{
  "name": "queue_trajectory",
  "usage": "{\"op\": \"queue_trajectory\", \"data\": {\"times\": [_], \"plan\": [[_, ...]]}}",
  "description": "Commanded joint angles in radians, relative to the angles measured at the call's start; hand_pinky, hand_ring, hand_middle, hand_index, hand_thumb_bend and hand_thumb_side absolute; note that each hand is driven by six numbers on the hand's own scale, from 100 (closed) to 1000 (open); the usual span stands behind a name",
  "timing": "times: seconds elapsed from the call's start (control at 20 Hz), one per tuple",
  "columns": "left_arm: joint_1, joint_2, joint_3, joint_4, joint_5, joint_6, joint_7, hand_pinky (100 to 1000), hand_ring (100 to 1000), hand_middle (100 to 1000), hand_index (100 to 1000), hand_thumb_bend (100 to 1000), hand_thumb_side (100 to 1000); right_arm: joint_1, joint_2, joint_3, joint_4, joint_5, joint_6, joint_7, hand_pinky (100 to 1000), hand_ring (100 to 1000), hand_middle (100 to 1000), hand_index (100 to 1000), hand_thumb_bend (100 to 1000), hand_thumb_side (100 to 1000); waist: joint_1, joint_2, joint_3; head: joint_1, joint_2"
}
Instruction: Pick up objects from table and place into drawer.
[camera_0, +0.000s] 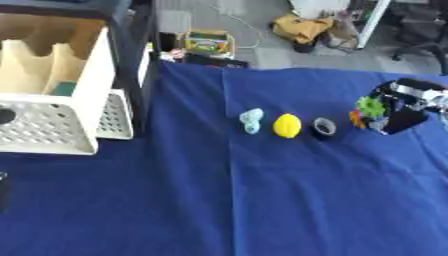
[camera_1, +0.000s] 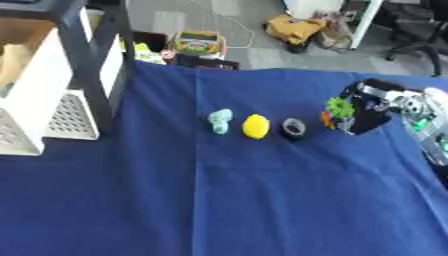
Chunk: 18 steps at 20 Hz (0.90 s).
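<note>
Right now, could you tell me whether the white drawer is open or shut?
Open: the white drawer is pulled out, its pale inside visible from above.

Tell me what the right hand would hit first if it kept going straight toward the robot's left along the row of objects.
The right hand sits at a green and orange object, seemingly already touching it. Beyond that, the dark tape roll comes first, then the lemon and the pale teal object. Depth is unclear.

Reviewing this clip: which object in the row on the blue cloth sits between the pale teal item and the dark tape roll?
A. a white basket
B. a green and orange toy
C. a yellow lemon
C: the yellow lemon lies between the pale teal item and the dark tape roll.
</note>
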Motion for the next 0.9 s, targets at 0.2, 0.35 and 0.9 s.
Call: {"op": "queue_trajectory", "data": {"times": [0.2,0.35,0.9], "plan": [[0.003,0.009,0.012,-0.008,0.003,0.01,0.004,266,100,184,853,107,1000,-0.009,-0.033,-0.015,-0.022,-0.032,0.01,-0.027,289,503,339,487,100,239,-0.001,-0.027,-0.001,-0.001,0.0],[0.002,0.007,0.012,-0.008,0.007,0.013,0.004,263,100,183,853,109,1000,-0.008,-0.035,-0.019,-0.033,-0.05,0.021,-0.041,273,494,316,460,100,243,-0.005,-0.032,0.002,0.0,0.001],[0.008,0.003,0.013,-0.008,0.02,0.03,0.004,253,100,179,851,116,1000,-0.005,-0.044,-0.022,-0.089,-0.116,0.033,-0.051,237,473,257,413,100,243,-0.016,-0.056,0.01,0.008,0.011]]}}
